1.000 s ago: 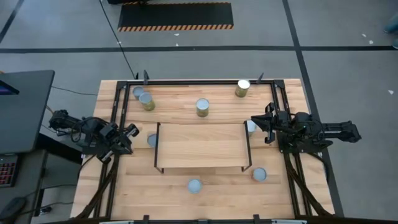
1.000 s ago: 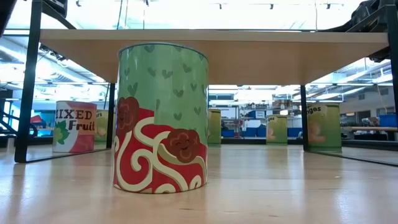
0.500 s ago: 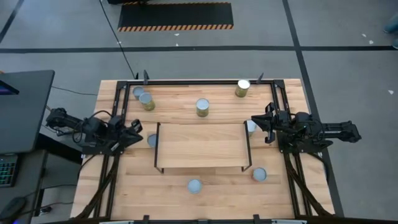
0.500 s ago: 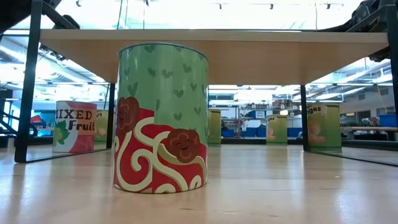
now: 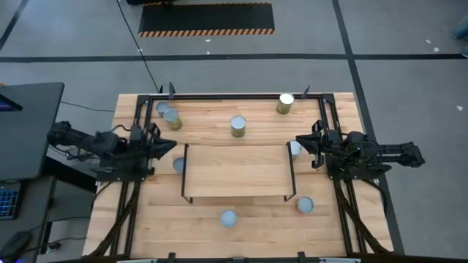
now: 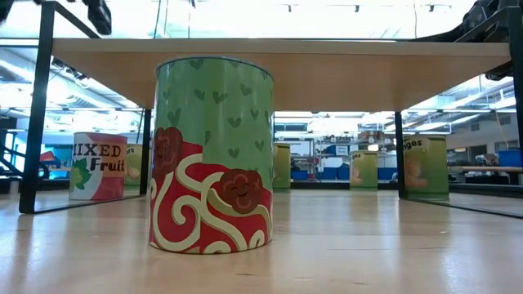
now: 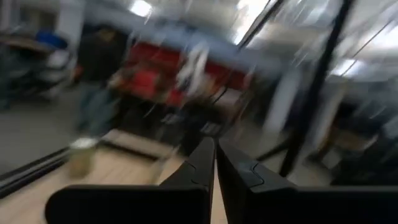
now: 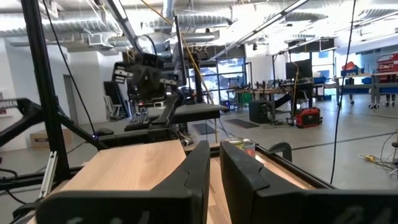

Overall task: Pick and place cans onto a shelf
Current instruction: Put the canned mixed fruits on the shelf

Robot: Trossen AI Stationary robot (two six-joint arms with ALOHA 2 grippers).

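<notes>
The shelf (image 5: pixel 235 173) stands mid-table, its board bare. Eight cans sit on the table around it. One can (image 5: pixel 178 165) touches the shelf's left end, just beside the left gripper (image 5: pixel 170 146), whose fingers are nearly closed on nothing. Another can (image 5: pixel 295 149) sits at the shelf's right end, right by the right gripper (image 5: pixel 298 140), which is almost closed and empty. One can (image 6: pixel 212 155) stands closest in the low view.

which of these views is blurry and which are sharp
Left wrist view: heavily motion-smeared, the room behind reduced to streaks, only the left gripper fairly crisp. Right wrist view: sharp, the shelf clear. Low view: sharp on the green-and-red can, with bright backlight behind it.
</notes>
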